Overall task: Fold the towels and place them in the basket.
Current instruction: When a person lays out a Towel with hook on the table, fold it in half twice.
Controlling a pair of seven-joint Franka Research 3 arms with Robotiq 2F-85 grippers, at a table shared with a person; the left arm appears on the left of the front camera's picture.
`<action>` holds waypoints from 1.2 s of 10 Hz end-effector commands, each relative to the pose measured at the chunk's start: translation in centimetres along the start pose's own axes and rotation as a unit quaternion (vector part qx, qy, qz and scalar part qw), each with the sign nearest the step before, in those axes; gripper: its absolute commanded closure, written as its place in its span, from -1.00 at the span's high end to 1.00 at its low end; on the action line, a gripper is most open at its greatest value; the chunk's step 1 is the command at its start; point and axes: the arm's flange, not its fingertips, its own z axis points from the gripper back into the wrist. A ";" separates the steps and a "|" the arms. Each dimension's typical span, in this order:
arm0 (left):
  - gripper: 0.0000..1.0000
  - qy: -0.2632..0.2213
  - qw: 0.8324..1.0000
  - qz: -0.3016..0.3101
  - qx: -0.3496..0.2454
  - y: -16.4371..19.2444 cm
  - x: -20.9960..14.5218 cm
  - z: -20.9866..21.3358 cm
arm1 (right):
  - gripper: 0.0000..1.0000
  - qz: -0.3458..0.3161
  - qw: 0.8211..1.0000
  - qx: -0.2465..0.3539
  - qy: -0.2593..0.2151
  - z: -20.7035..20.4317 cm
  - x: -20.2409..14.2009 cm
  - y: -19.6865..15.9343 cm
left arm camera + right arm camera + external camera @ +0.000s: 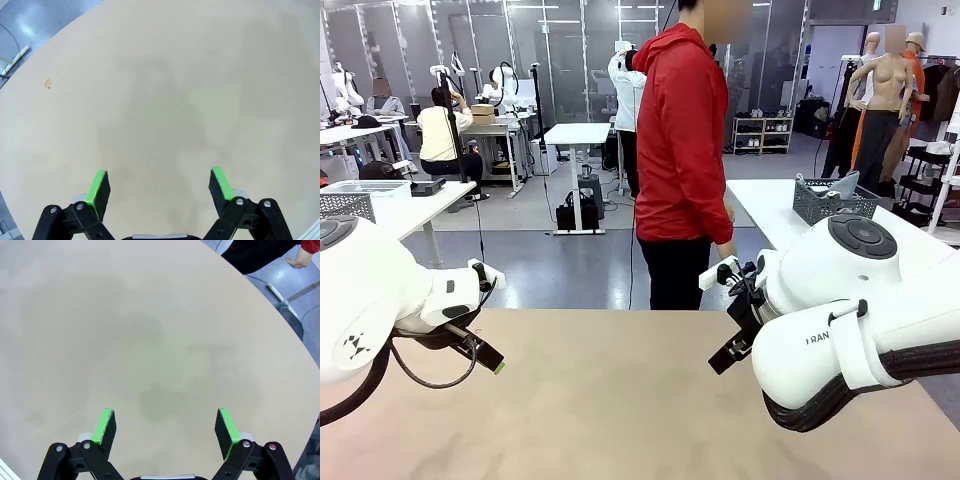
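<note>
At the far edge of a smooth beige counter [610, 400], seen from the front, a person in a red jacket [680, 150] stands side-on. The left tool [490, 358] and right tool [728, 355] hang just above the surface, well apart. A dark grey wire-mesh basket [835, 203] sits on a white table [765, 205] behind at right, something pale showing over its rim.

Left wrist view: the left tool [160, 187] is released, its green pads [97, 187] spread wide over the counter [160, 90], gripping nothing.

Right wrist view: the right tool [167, 427] gapes likewise, empty, above the counter [125, 315]. The person's hand [300, 260] shows beyond its edge.
</note>
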 end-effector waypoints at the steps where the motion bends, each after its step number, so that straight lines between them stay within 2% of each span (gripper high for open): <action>1: 1.00 0.000 1.000 0.000 0.000 0.0 0.0 0.0 | 1.00 0.000 1.000 0.000 0.000 0.0 0.0 0.0; 3: 1.00 -0.006 0.998 -0.058 0.002 -1.6 2.1 0.6 | 1.00 0.047 0.999 0.005 0.008 0.7 1.2 0.2; 6: 1.00 -0.005 0.986 -0.165 -0.035 -5.9 5.1 0.9 | 1.00 0.139 0.990 0.027 0.016 2.1 3.3 2.0; 7: 1.00 -0.007 0.977 -0.208 -0.049 -7.2 5.8 0.9 | 1.00 0.173 0.984 0.046 0.022 2.4 3.6 2.6; 9: 1.00 -0.002 0.948 -0.311 -0.066 -8.8 7.0 1.1 | 1.00 0.238 0.968 0.077 0.029 2.7 3.8 3.4; 12: 1.00 -0.001 0.917 -0.386 -0.102 -9.0 7.6 1.3 | 1.00 0.322 0.938 0.122 0.031 2.0 4.0 3.9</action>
